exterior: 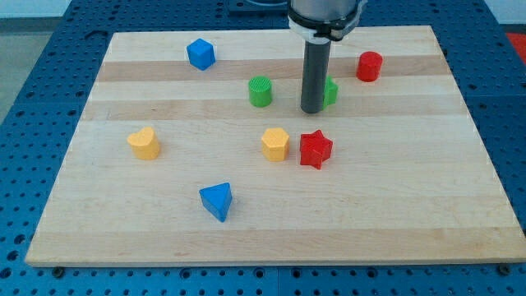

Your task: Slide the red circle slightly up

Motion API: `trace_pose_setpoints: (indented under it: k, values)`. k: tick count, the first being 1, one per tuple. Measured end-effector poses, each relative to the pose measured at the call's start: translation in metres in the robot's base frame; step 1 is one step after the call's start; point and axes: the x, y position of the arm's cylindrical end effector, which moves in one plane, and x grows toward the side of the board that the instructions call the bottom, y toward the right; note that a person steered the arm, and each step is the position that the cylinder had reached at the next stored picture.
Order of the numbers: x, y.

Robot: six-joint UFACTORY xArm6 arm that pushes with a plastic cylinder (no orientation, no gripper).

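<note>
The red circle (369, 66) is a short red cylinder near the view's top right of the wooden board (271, 222). My tip (312, 110) is the lower end of the dark rod, standing left of and below the red circle, well apart from it. The rod partly hides a green block (330, 92) just to its right. A green cylinder (260, 91) stands left of the tip.
A red star (315, 150) and a yellow hexagon-like block (275, 144) lie below the tip. A blue block (200, 54) is at the top left, a yellow heart (144, 143) at the left, a blue triangle (217, 201) at the bottom.
</note>
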Motion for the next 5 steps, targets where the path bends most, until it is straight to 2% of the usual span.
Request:
trace_pose_setpoints:
  k: [2, 3, 4, 5]
  values:
    - [0.016, 0.000]
    - [0.057, 0.011]
    - [0.075, 0.066]
    - [0.038, 0.127]
